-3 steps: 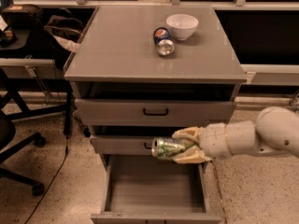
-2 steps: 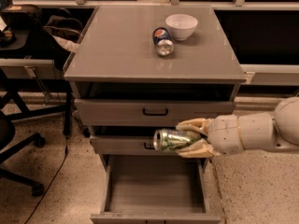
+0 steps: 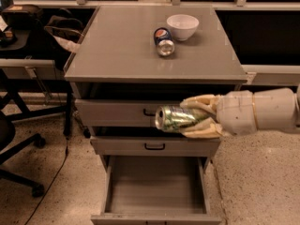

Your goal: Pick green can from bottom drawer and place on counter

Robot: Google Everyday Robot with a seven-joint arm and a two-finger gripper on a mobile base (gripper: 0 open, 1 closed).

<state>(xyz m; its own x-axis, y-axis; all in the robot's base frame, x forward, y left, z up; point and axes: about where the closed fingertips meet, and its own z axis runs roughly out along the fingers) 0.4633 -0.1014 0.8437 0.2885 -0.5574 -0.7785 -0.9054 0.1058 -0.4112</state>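
1. The green can [image 3: 180, 118] has pale markings on its side, but no word on it can be read. Its silver end faces left.
2. The pincer [image 3: 190, 117] is closed around the green can, one finger above it and one below. It holds the can on its side in the air, in front of the front edge of the desk [image 3: 122, 46] and near its middle, about level with the desk top.
3. The pale arm [image 3: 262, 111] reaches in from the right.
4. A blue can [image 3: 163, 41] lies on its side on the desk about halfway back, right of the middle. It bears a round red, white and blue mark, and no lettering is legible.
5. A white bowl [image 3: 182, 26] stands just beside the blue can, nearer the back right corner.
6. The desk top is grey, flat and glossy.
7. Under it, the top drawer and the middle drawer [image 3: 140, 146] are shut, each with a black handle. The bottom drawer [image 3: 154, 184] is pulled out, showing a plain grey inside.
8. The floor [image 3: 253, 182] is pale and speckled. A dark office chair [image 3: 9, 139] stands off the desk's left edge, and a thin cable [image 3: 51, 182] runs across the floor near it.
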